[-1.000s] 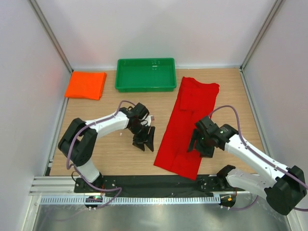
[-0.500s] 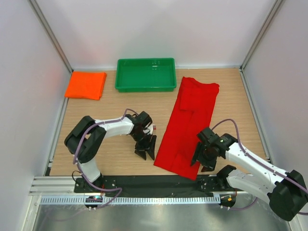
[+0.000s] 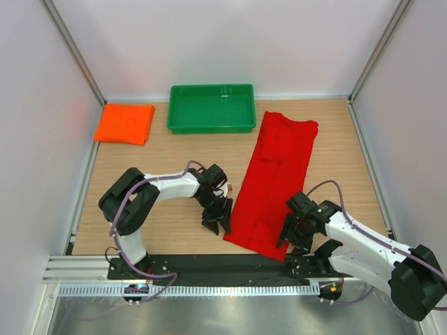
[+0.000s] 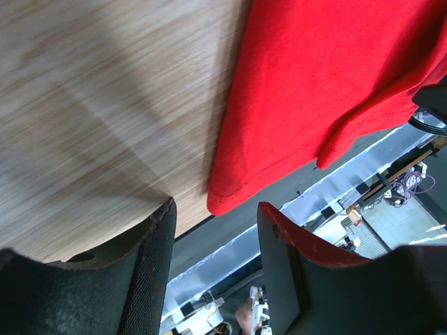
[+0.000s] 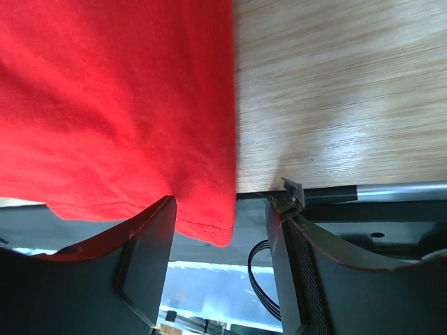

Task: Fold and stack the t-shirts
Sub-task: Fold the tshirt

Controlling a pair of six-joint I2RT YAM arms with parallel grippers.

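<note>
Since both arms had dropped back to its near hem, left gripper (image 3: 218,222) and right gripper (image 3: 293,237) stood jaws apart, unclamped, at the corners of the bright red cloth t-shirt (image 3: 276,178) lying flat right of centre; grasp for folding judged imminent.

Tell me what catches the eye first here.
The long red t-shirt dominates, lying lengthwise right of centre, its near hem past the near edge of the table. The left gripper and right gripper, both open, straddle its two near corners. A folded orange t-shirt sits in the far left corner beside a green tray.
</note>
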